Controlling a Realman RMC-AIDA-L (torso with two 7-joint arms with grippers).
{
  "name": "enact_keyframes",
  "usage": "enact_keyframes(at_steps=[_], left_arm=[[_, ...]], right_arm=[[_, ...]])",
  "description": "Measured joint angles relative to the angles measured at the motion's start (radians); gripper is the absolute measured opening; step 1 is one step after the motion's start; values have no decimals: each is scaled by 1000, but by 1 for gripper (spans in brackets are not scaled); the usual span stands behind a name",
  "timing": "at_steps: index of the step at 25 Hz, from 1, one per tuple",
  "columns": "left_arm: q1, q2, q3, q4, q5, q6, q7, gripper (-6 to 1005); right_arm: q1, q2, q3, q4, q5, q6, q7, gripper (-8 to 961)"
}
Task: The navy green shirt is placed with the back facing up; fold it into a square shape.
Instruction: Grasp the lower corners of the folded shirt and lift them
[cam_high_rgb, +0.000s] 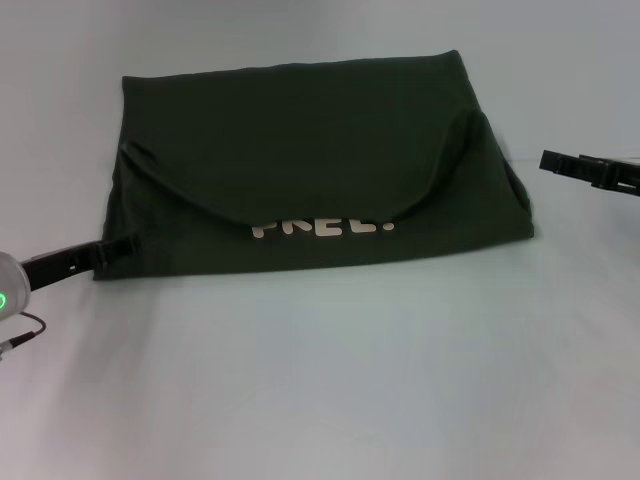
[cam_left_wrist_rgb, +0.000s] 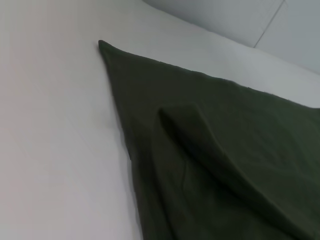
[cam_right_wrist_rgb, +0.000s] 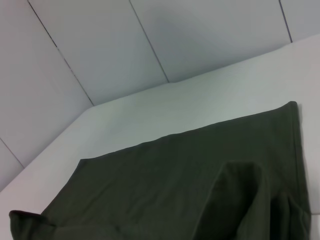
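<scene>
Black and low at the table's left edge, the left gripper (cam_high_rgb: 118, 246) touches the near left corner of the navy green shirt (cam_high_rgb: 310, 150); whether its fingers pinch the cloth cannot be told. The shirt lies mid-table, already folded into a wide rectangle, with white lettering (cam_high_rgb: 318, 226) peeking under a flap. One more fold seems needed. The right gripper (cam_high_rgb: 548, 160) hovers just beside the right edge, state unclear.

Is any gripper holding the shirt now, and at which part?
It cannot be told for the left gripper, touching the shirt at its near left corner. The right gripper holds nothing.
</scene>
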Motion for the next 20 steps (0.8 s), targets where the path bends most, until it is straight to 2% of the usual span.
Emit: enact_keyframes(at_steps=[8,20], left_arm=[[-12,0,41,-21,0,-68,4,697],[-17,-2,63,-36,0,-69,6,696]], right_arm=[[-5,0,-2,2,0,0,1,774],[-6,-1,-4,1,0,0,-3,773]])
